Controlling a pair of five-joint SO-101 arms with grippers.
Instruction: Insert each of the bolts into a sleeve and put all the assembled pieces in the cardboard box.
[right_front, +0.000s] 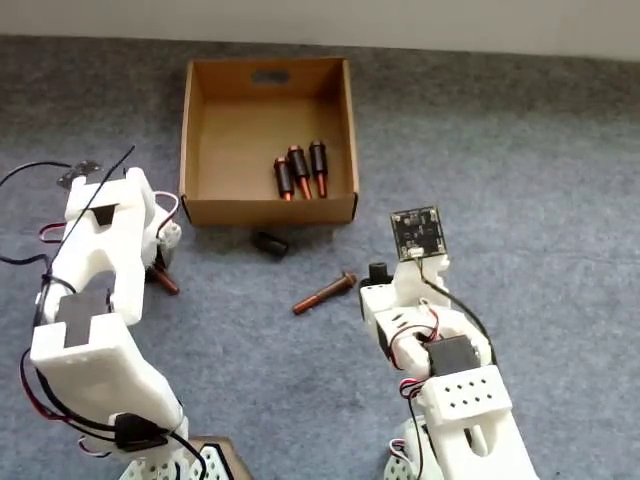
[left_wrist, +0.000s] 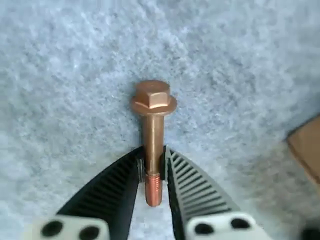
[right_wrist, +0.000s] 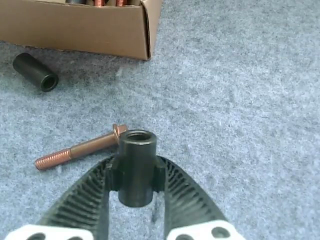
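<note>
Your left gripper is clamped tight on the shank of a copper flange bolt, down near the front left corner of the cardboard box. Three assembled pieces lie side by side in the box's front right part. A loose sleeve lies on the grey carpet just in front of the box, with a second bolt near it. Your right gripper is closed around a black sleeve, open bore showing, just beside that bolt's head.
</note>
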